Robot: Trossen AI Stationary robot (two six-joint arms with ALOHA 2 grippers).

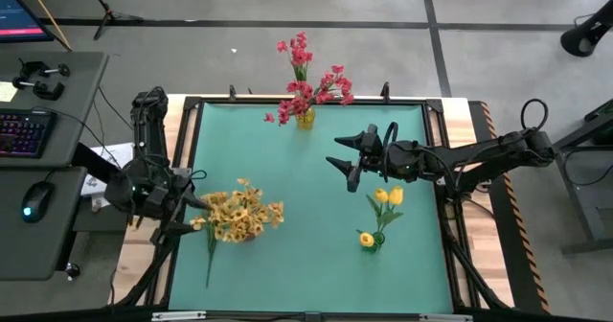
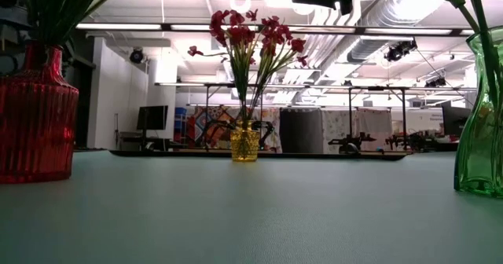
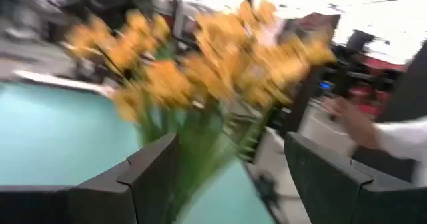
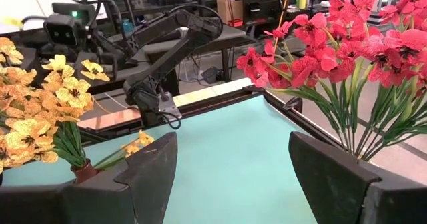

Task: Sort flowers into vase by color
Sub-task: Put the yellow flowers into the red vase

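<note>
Both grippers stood with fingers spread and nothing between them. At the left of the overhead frame the left gripper (image 1: 182, 204) sat just beside the cluster of small orange-yellow blossoms (image 1: 239, 212), which filled a ribbed red glass vase (image 2: 35, 119); the blooms lay directly to the picture's right of the fingers, and a green stem (image 1: 211, 255) trailed down toward the lower edge from the bunch. In the left wrist view those blossoms sat straight ahead between the fingers, so by my reading that arm was far the nearer one for anything involving the orange bunch.

Right of centre, the right gripper (image 1: 350, 159) hung above the teal mat (image 1: 316, 255), pointing toward the picture's left. Below it in the frame stood the bright yellow tulip-like buds (image 1: 388, 197) in a green glass vase (image 2: 479, 138), close to that arm. Farthest off, at the top centre edge of the mat, the red-pink blossoms (image 1: 308, 82) rose upright from a small yellow glass vase (image 1: 305, 119), well apart from both grippers.
</note>
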